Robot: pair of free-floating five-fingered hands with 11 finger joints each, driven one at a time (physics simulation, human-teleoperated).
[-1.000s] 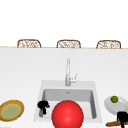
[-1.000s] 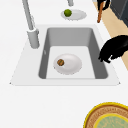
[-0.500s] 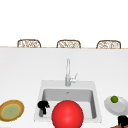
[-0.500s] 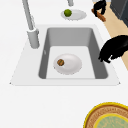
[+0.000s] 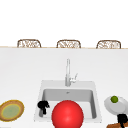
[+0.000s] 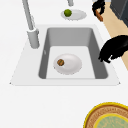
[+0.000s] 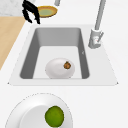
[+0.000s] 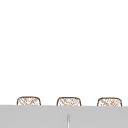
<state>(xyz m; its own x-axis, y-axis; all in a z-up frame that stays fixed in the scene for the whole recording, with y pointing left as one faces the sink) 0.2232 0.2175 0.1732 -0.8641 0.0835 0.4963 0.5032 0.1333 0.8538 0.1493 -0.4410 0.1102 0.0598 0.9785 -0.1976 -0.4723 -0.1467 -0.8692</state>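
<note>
My left hand (image 5: pixel 43 106) hangs over the sink's (image 5: pixel 98 100) front left corner, fingers relaxed and pointing down, holding nothing. In the left side view the left hand (image 6: pixel 113 48) sits above the sink's front rim; in the right side view the left hand (image 7: pixel 31 11) is beside the yellow plate (image 7: pixel 46 11). My right hand (image 5: pixel 122 118) is at the bottom right, curled round a brown thing (image 5: pixel 113 125). From the left side, the right hand (image 6: pixel 98 7) and the brown thing (image 6: pixel 100 17) show near a white plate (image 6: pixel 77 15) bearing a lime (image 6: pixel 67 12).
A white plate (image 6: pixel 72 66) with a small brown item (image 6: pixel 60 62) lies in the basin. The faucet (image 5: pixel 67 72) stands behind the sink. A large red ball (image 5: pixel 67 114) covers the sink's front in the front view. The yellow plate (image 5: pixel 11 110) sits on the left counter.
</note>
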